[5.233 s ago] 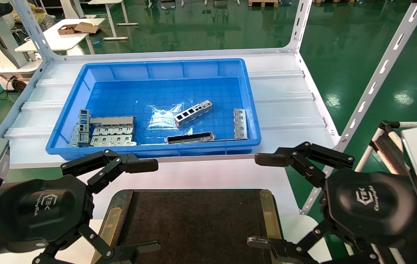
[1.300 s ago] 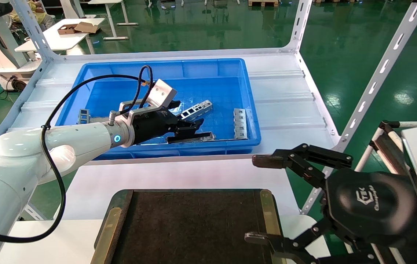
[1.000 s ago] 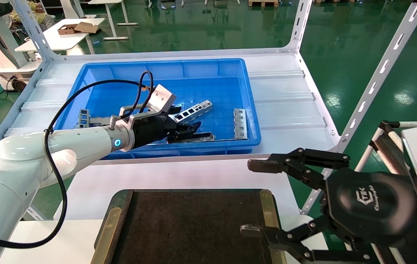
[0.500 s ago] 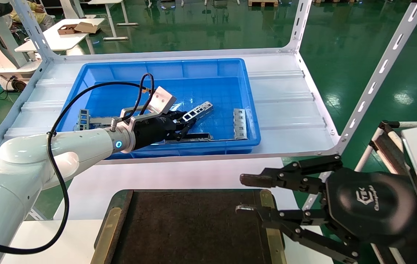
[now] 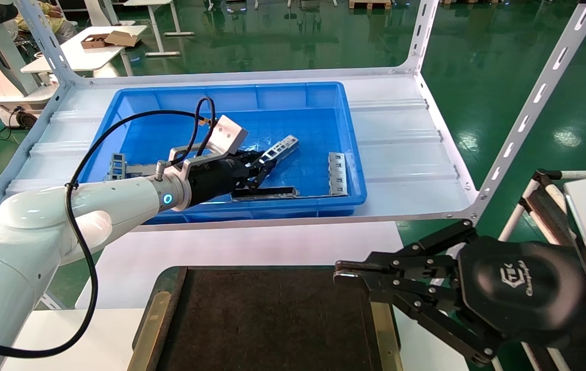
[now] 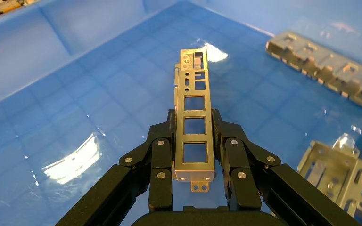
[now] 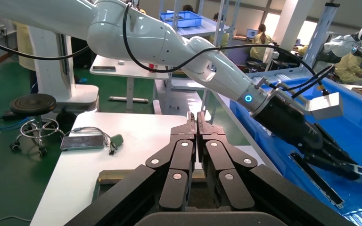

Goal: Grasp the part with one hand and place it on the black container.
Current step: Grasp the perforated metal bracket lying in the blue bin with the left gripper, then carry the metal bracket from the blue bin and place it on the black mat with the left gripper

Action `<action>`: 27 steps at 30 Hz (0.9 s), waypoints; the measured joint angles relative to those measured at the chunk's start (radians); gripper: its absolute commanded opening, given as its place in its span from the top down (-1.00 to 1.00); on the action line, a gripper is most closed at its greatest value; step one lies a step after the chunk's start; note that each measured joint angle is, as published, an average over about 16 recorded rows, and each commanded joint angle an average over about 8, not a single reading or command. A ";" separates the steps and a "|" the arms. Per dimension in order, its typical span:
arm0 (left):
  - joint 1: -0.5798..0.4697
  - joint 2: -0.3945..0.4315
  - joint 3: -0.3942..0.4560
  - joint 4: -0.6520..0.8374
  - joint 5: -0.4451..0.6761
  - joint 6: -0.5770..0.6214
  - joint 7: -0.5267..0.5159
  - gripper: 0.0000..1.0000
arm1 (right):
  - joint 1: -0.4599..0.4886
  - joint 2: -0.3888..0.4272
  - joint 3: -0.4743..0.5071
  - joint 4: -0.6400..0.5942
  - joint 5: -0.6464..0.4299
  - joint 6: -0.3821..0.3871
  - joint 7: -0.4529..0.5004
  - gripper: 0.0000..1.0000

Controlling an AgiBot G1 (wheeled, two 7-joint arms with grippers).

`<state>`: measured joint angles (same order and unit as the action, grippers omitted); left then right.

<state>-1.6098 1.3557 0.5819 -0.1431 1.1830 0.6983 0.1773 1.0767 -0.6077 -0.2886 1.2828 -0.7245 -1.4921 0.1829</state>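
Note:
The part (image 5: 281,148), a silver-grey bar with square windows, is clamped at its near end between the fingers of my left gripper (image 5: 266,165) inside the blue bin. In the left wrist view the part (image 6: 194,101) runs straight out from the left gripper (image 6: 194,123), a finger pressed on each long side. The black container (image 5: 272,319) lies at the near edge, with a brass strip (image 5: 381,314) along its right side. My right gripper (image 5: 342,271) hovers over that right edge, shut on nothing; the right wrist view shows its fingers (image 7: 197,123) pressed together.
The blue bin (image 5: 210,214) sits on the white shelf behind the container. In it lie a dark narrow bar (image 5: 264,193), grey perforated plates (image 5: 156,189) at the left and another plate (image 5: 337,174) by the right wall. Slotted shelf posts (image 5: 524,118) stand at the right.
My left arm reached into the bin, its gripper shut on the part and tilted it. The right gripper went from wide open to shut and stayed over the container's right edge.

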 measured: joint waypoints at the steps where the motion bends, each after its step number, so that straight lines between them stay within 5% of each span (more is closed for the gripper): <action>1: -0.002 -0.001 -0.002 -0.001 -0.006 0.001 0.001 1.00 | 0.000 0.000 0.000 0.000 0.000 0.000 0.000 1.00; 11: -0.032 -0.019 -0.029 0.000 -0.079 0.075 0.024 1.00 | 0.000 0.000 -0.001 0.000 0.000 0.000 0.000 1.00; 27: -0.008 -0.126 -0.078 -0.012 -0.177 0.434 0.016 1.00 | 0.000 0.001 -0.002 0.000 0.001 0.001 -0.001 1.00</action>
<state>-1.6182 1.2295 0.5036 -0.1547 1.0058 1.1327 0.1929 1.0770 -0.6070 -0.2903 1.2828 -0.7233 -1.4913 0.1820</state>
